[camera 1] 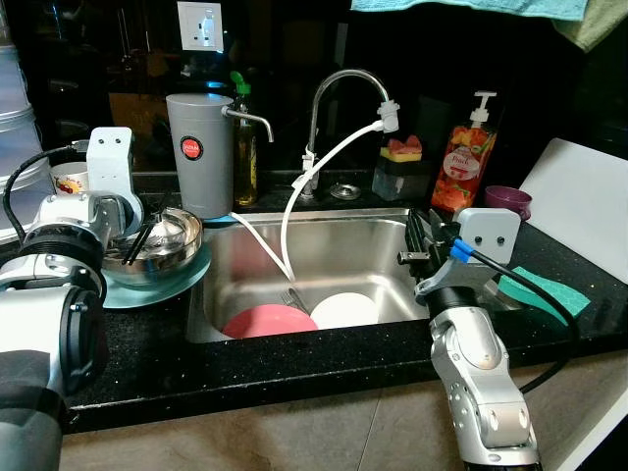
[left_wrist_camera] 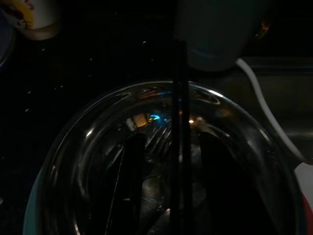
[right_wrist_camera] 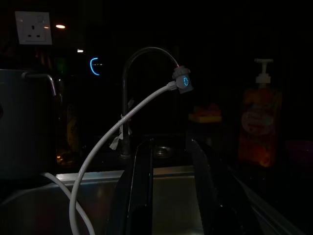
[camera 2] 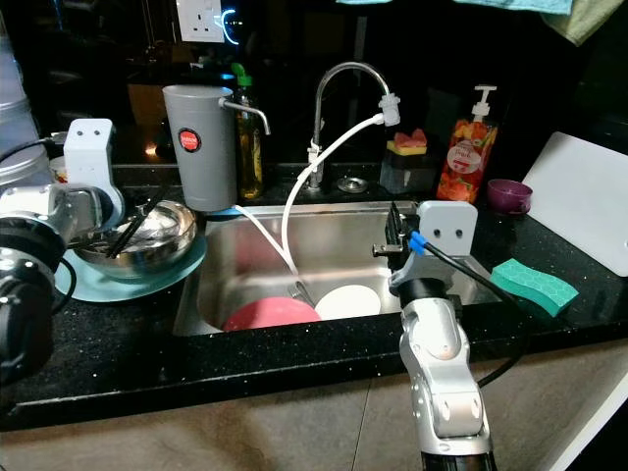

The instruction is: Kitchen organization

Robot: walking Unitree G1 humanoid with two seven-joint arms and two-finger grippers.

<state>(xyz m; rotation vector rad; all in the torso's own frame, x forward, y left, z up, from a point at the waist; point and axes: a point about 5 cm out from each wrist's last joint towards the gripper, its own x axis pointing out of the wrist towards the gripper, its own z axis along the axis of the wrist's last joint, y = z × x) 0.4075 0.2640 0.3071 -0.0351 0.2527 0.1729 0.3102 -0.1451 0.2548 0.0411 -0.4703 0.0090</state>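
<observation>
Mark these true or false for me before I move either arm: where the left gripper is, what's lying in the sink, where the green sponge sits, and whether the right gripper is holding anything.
1. The left gripper is over the steel bowl with its fingers apart. True.
2. A pink plate and a white plate lie in the sink. True.
3. The green sponge sits on the counter left of the sink. False: it lies on the counter right of the sink.
4. The right gripper is shut on the soap bottle. False: its fingers are open and hold nothing, above the sink's right side; the bottle stands at the back of the counter.
</observation>
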